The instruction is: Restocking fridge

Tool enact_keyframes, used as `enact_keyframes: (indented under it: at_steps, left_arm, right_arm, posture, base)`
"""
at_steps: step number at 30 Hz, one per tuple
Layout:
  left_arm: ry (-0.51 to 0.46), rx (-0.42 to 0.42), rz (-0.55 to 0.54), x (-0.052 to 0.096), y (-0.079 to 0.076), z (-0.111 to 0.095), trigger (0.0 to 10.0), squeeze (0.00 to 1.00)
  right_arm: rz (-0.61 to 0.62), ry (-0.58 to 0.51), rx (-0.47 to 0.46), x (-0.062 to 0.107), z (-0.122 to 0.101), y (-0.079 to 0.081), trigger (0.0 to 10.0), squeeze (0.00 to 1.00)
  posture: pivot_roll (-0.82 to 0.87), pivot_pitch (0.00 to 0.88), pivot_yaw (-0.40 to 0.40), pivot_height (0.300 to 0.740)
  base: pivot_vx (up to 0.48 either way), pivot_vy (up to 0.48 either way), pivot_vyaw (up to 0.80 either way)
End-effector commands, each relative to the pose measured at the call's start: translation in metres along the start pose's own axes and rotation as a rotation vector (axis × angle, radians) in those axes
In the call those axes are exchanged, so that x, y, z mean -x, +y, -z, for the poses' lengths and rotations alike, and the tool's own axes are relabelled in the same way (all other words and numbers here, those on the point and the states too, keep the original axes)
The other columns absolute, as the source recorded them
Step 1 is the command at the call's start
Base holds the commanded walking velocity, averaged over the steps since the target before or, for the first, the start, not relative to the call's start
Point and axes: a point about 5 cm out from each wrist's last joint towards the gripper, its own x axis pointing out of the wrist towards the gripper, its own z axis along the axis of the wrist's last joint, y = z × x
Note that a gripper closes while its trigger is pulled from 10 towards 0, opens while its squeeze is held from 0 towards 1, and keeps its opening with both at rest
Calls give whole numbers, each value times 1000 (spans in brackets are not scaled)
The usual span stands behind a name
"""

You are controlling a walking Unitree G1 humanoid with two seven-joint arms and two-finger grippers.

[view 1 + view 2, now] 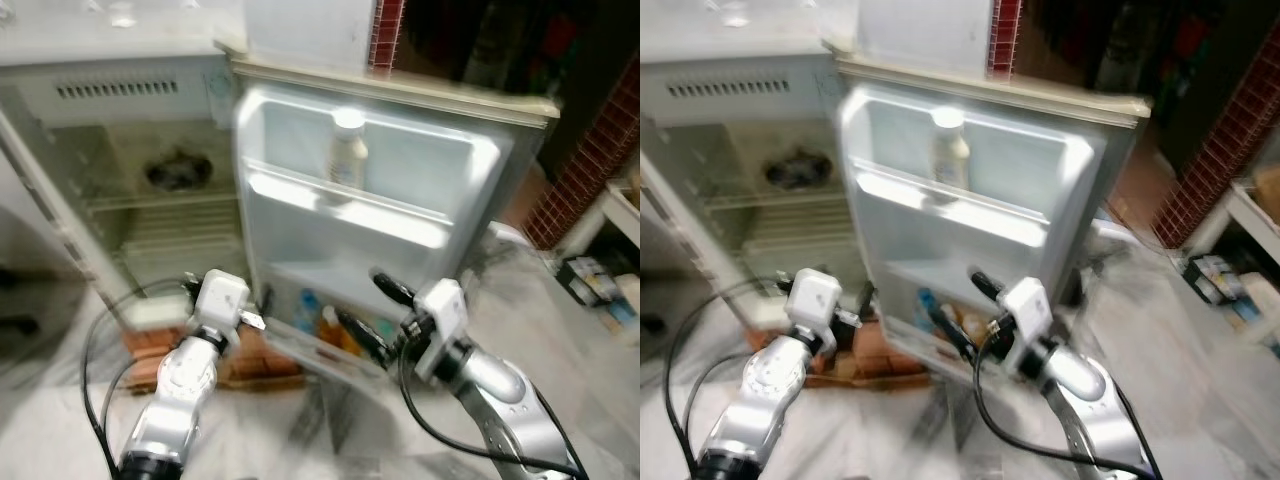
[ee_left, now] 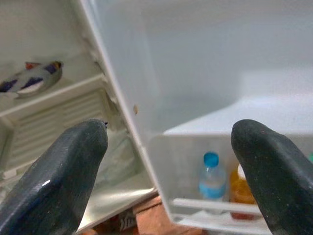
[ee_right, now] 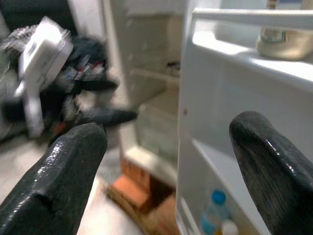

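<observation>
Flanking the open white fridge door [image 1: 400, 190] at lower centre frame, left gripper [image 2: 168, 161] and right gripper [image 3: 166, 166] gape wide, empty; likely hazard: fingers knocking the blue-capped clear plastic bottle [image 2: 212, 177].

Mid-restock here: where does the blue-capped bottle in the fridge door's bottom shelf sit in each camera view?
Left eye: blue-capped bottle low in the open door, just left of an orange bottle.
Right eye: same spot, lower centre.
Left wrist: between the end effector's fingers, low.
Right wrist: bottom edge.
Shared landmark: the white door shelf rail.
</observation>
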Motion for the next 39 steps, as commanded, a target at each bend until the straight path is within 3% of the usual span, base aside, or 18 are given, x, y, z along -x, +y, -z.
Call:
enact_keyframes:
  at_steps: [1, 7, 10, 15, 26, 30, 35, 39]
  left_arm:
    - [-12, 0, 15, -1, -4, -2, 10000, 0]
    - [-13, 2, 15, 1, -7, -1, 10000, 0]
    - [-12, 2, 15, 2, -8, 0, 10000, 0]
    - [-6, 1, 15, 5, -8, 3, 10000, 0]
    - [-2, -9, 21, 8, -10, 3, 10000, 0]
    - [-64, 57, 4, 8, -7, -4, 10000, 0]
    - [-97, 97, -14, 12, -1, -7, 10000, 0]
    - [-93, 135, -26, 14, 1, -6, 10000, 0]
  right_arm:
    - [-17, 70, 20, 9, 9, -8, 10000, 0]
    - [-82, 227, 51, 21, 25, -17, 10000, 0]
    - [-81, 238, 55, 21, 26, -20, 10000, 0]
    - [3, 175, 140, 11, 22, -27, 10000, 0]
    - [123, 110, 208, 4, 15, -37, 10000, 0]
    - [279, 63, 255, 1, 7, -48, 10000, 0]
    - [480, -28, 158, 4, -2, -54, 10000, 0]
    - [499, -39, 117, 3, -1, -49, 10000, 0]
  posture:
    - [10, 0, 2, 740]
    - [14, 0, -1, 740]
    - [15, 0, -1, 740]
    - [20, 0, 1, 740]
    - [17, 0, 6, 740]
    - [14, 0, 5, 740]
    - [5, 0, 3, 740]
    - [2, 0, 3, 740]
  base:
    - [0, -480, 0]
    - [0, -480, 0]
    - [0, -480, 0]
    - [0, -451, 439]
    - [0, -319, 727]
    - [0, 0, 723]
    - [0, 0, 278]
    - [217, 0, 0]
